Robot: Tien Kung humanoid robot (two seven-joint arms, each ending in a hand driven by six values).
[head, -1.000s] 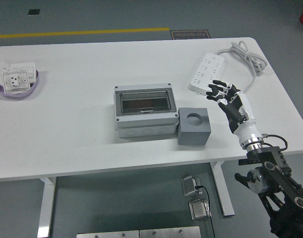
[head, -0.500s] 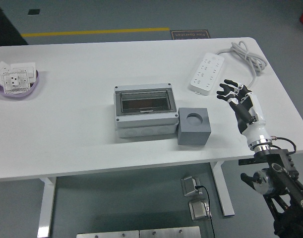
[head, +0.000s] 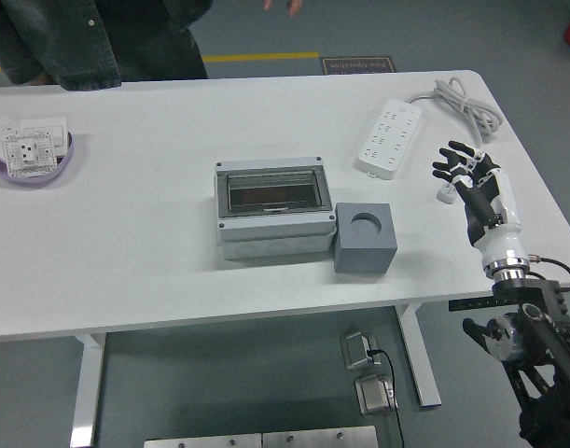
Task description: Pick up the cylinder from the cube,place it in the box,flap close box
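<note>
My right hand (head: 473, 177) is raised over the right part of the table (head: 154, 252), its fingers (head: 450, 159) spread and slightly curved, holding nothing. The hand is well apart from the cube (head: 365, 237) and sits to the right of it, below the power strip (head: 390, 137). A small white object (head: 446, 195) lies on the table just beside the fingers; I cannot tell what it is. The cube is grey and stands just beside the right side of the box (head: 273, 206), the two appearing to touch. The top of the cube has a round recess; I cannot tell whether the cylinder sits in it, and no cylinder stands out above the cube. The box is light grey and its dark, clear flap lies flat over the top, closed. The power strip is white and lies at an angle near the far right corner, with its cable (head: 464, 101) looped beside it. At the far left edge a purple dish (head: 33, 166) holds white wall-socket plates (head: 28, 147). A person (head: 98, 37) in dark clothes stands at the far side of the table, at the upper left; part of a hand (head: 280, 6) shows at the top edge, away from everything on the table.
</note>
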